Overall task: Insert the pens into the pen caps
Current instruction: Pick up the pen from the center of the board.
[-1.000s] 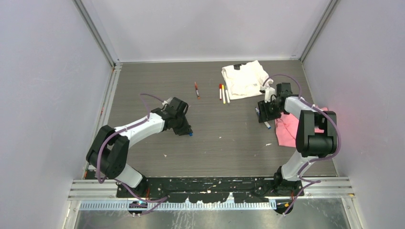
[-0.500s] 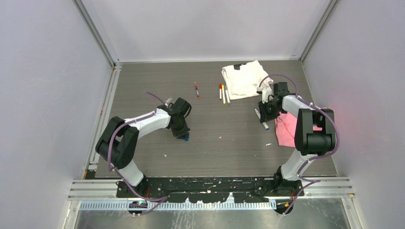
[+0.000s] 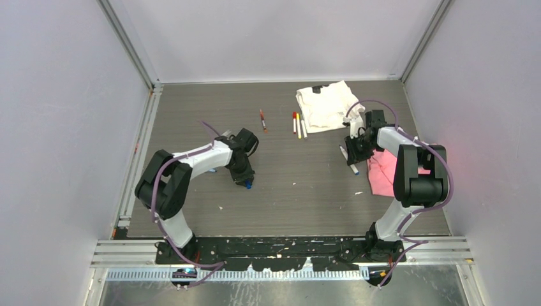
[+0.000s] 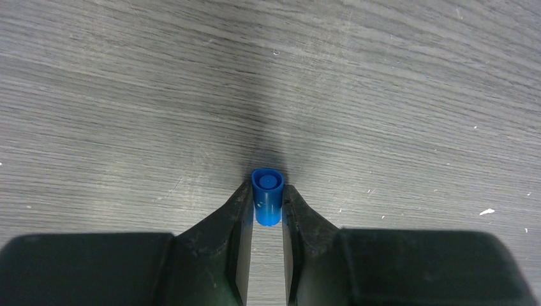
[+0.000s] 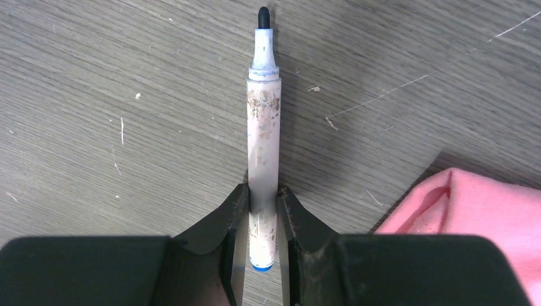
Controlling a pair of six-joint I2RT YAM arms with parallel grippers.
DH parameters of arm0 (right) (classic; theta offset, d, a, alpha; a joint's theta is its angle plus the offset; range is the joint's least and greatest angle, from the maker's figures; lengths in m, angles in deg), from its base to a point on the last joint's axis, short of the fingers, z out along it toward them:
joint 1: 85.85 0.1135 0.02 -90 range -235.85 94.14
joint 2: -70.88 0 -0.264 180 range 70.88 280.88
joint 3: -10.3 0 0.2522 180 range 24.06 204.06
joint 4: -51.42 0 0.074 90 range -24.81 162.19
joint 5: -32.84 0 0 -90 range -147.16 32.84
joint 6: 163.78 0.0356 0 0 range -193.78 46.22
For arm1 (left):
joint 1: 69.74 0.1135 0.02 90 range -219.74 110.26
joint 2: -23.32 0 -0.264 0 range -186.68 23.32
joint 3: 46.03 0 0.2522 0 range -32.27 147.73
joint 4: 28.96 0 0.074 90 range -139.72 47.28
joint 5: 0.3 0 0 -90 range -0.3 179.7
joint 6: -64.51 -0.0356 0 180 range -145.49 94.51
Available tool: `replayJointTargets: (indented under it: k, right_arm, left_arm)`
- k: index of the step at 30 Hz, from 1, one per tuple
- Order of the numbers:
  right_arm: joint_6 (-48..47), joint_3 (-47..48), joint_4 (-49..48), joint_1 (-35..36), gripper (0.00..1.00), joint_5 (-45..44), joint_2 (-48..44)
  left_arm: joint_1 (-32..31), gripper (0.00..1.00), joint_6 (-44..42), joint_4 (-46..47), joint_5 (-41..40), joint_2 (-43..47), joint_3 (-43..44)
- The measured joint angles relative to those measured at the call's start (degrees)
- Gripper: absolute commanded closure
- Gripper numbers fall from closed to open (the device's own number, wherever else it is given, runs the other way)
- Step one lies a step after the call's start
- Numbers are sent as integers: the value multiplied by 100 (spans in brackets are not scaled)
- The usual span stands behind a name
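My left gripper [image 4: 266,191] is shut on a short blue pen cap [image 4: 266,196], pinched at the fingertips low over the table; in the top view the blue cap [image 3: 248,185] shows at the left gripper [image 3: 244,179], left of centre. My right gripper [image 5: 263,194] is shut on a scuffed white pen [image 5: 263,127] that has a bare dark tip pointing away and a blue rear end between the fingers. From above, that pen [image 3: 355,168] lies under the right gripper [image 3: 355,153]. A dark red pen [image 3: 262,119] and three more pens [image 3: 298,125] lie further back.
A crumpled white cloth [image 3: 326,105] lies at the back right. A pink cloth [image 3: 385,172] sits just right of the right gripper and shows in the right wrist view as the pink cloth [image 5: 472,204]. Grey walls enclose the table on three sides.
The right jaws have closed onto the white pen. The left arm has swung its elbow in and carried the blue cap slightly nearer to the front.
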Motion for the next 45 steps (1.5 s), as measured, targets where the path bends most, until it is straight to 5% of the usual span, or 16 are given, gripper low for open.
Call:
replayJointTargets:
  k: [17,20,23,31,39,45]
  right_arm:
    - [0,44,181,0,76,256,-2]
    - [0,48,201,0,81,317,-2]
    - [-2,50,245,0,90,393,-2]
    - [-4,107,400,-35,99,664,-2]
    - [28,-2,343,-315,99,1703,-243]
    - [238,-433,-13,-380,99,2968,-1023]
  left_arm:
    - [-63,73,-90,-717,-136,-577,678]
    - [-76,80,-127,-765,-149,-623,721]
    - [-76,98,-153,-813,-146,-649,748]
    - [-79,99,-184,-811,-133,-592,741]
    - [-79,99,-212,-581,-28,68,319]
    - [-76,99,192,855,566,1401,-186]
